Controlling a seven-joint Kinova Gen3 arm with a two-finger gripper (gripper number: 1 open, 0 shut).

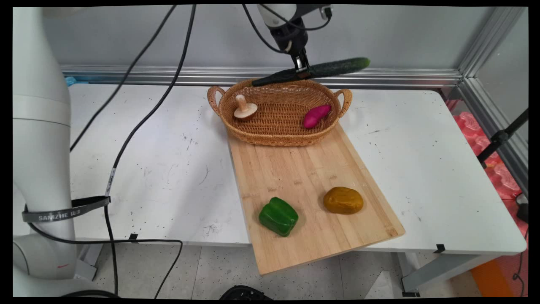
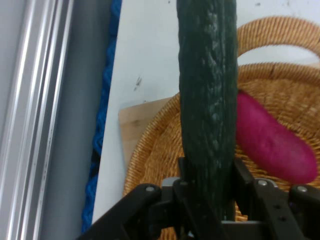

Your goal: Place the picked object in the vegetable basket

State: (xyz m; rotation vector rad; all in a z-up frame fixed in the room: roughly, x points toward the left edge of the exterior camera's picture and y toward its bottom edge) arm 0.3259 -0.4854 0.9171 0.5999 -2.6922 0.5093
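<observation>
Spreading under everything is the white table (image 1: 168,169), the biggest thing I see. On it lies the wooden board (image 1: 308,185), running from the table's middle down toward 6 o'clock, its near end hanging past the table's front edge. At the board's far end, toward 12 o'clock, sits the wicker basket (image 1: 278,135), its near wall on the board and a handle at each end.

My claw (image 1: 302,72) hangs above the basket's far rim, at 12 o'clock from the basket's middle. It is pinching the cucumber (image 1: 329,67) across its length, a finger (image 2: 245,180) pressed on either side in my hand view. The cucumber is off the table and lies nearly level, tilted a little, its thicker end pointing toward 2 o'clock and its thinner end toward 8 o'clock over the rim.

On the board's near half rest the green pepper (image 1: 278,216) at 7 o'clock and the brown potato (image 1: 343,200) at 5 o'clock, close but apart.

Inside the basket, the purple sweet potato (image 1: 316,115) lies at 3 o'clock and the mushroom (image 1: 245,109) rests cap-down at 9 o'clock, well apart.
</observation>
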